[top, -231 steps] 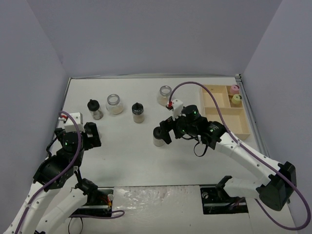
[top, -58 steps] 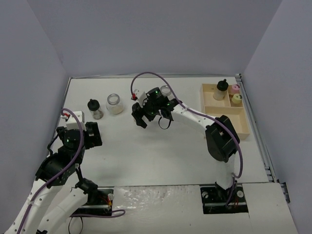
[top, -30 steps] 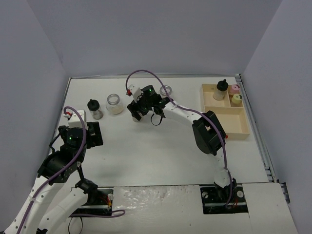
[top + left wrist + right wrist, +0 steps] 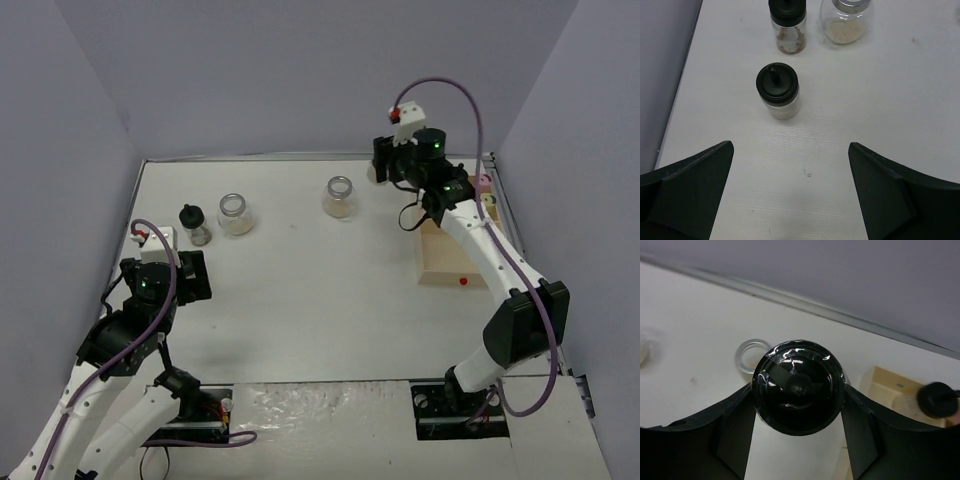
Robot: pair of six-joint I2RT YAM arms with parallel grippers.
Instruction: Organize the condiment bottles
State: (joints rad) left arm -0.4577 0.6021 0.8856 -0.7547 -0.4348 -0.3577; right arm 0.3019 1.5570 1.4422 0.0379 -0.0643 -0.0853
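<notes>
Watching, I saw my right gripper (image 4: 797,405) pinching a black-capped jar (image 4: 797,382) up by the tray (image 4: 440,268) at the upper right, where a pink-capped jar (image 4: 484,182) sat, while my left gripper (image 4: 790,147) hung spread wide over a second black-capped jar (image 4: 778,90), one of four not yet put away.

Narrow jar (image 4: 196,224) just left of one wide jar (image 4: 235,213), second wide jar (image 4: 340,197) mid-table, tray (image 4: 440,265) far right.
</notes>
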